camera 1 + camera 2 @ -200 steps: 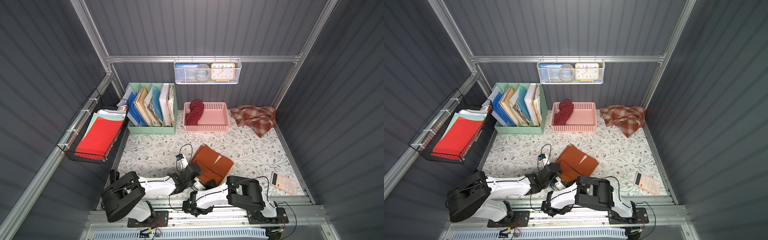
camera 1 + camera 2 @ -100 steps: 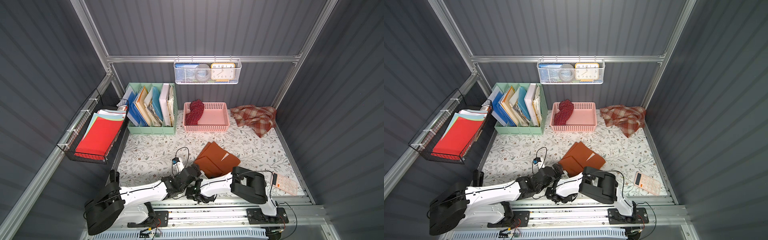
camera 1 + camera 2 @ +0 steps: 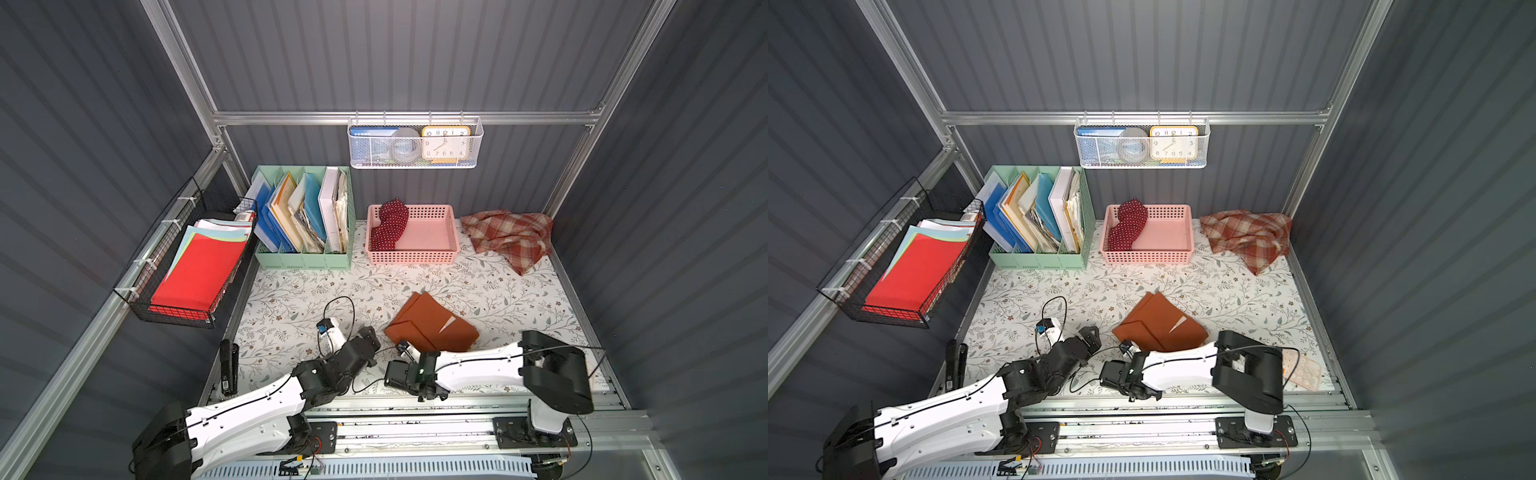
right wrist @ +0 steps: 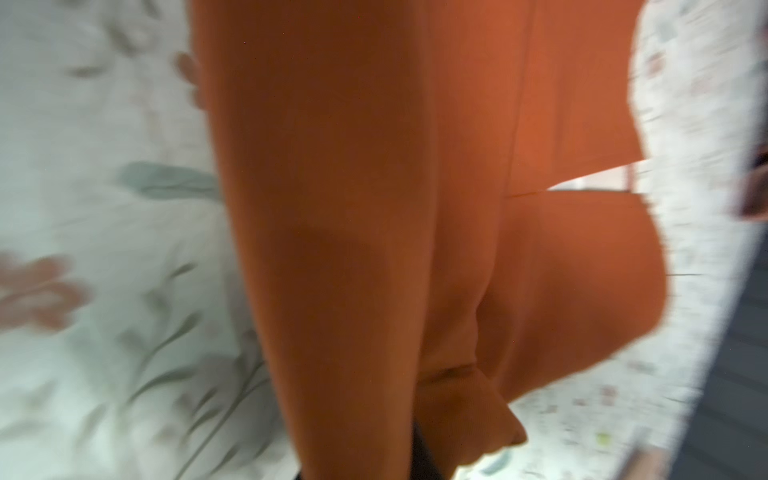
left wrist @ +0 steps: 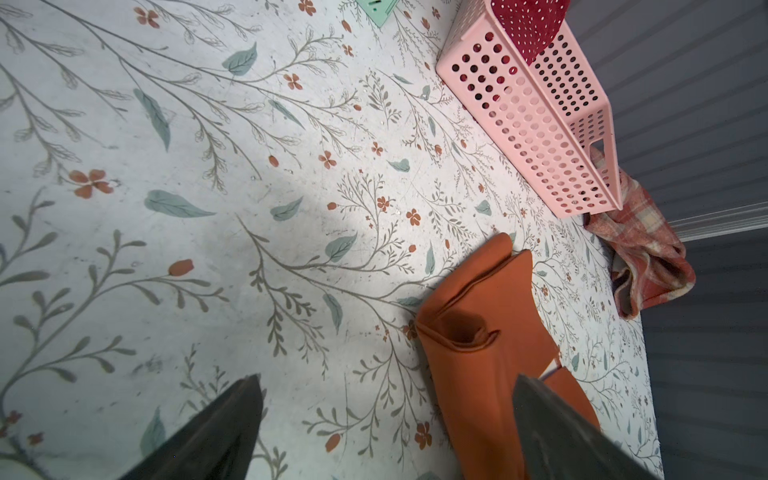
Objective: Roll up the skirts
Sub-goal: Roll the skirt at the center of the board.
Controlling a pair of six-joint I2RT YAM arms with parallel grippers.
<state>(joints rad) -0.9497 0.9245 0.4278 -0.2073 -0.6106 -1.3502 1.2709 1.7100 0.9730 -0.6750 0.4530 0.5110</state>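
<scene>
While our orange skirt (image 3: 426, 326) lies in front of the pink basket (image 3: 413, 257), we get ready to roll.
Our right gripper (image 3: 404, 345) pinches its edge, our left gripper (image 5: 386, 380) is spread wide; we should roll slowly, tight, toward the basket.

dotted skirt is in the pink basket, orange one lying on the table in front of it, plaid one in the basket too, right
The plaid skirt is not in the pink basket: it lies crumpled on the table beside it, as both top views show. The rest holds: dotted skirt in the basket, orange skirt on the table in front of it.
</scene>
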